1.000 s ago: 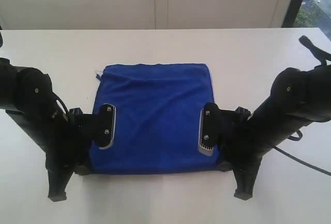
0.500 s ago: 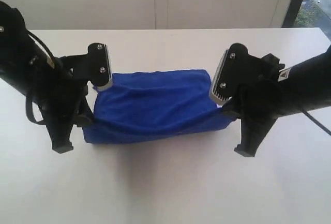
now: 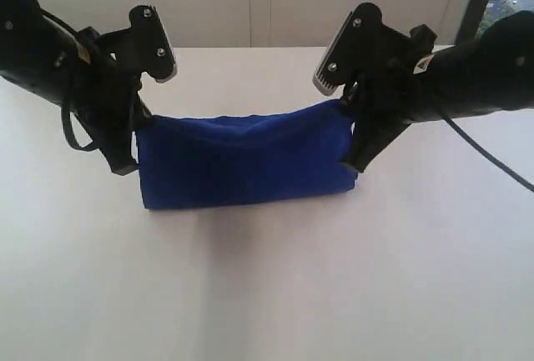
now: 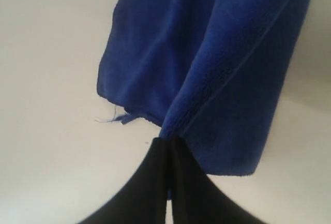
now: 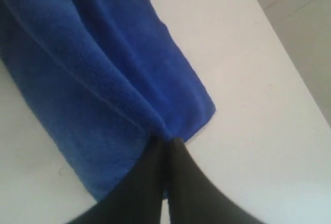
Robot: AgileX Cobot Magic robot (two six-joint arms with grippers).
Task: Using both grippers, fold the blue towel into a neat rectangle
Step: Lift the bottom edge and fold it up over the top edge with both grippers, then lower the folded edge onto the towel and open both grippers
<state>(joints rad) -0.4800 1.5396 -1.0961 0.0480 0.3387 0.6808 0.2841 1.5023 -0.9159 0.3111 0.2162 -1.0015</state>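
Two arms (image 3: pixel 50 52) (image 3: pixel 476 69) aloft: left gripper (image 4: pixel 169 144), right gripper (image 5: pixel 166 142), blue towel (image 3: pixel 246 161) between.

Both arms were matt black and bulky, the left arm (image 3: pixel 42 52) and the right arm (image 3: pixel 476 69) alike built of rounded housings. Each bore a black oblong plate with rounded ends, a pale edge and two bright screws: the left plate (image 3: pixel 157 44) and the right plate (image 3: pixel 336 51). A thin black cable (image 3: pixel 71 132) looped beside the left arm, and another black cable (image 3: pixel 488 157) trailed from the right. A small white label (image 3: pixel 424 62) marked the right arm. In the wrist views the left gripper (image 4: pixel 168 144) and the right gripper (image 5: pixel 166 144) showed as smooth black wedges tapering to a point.
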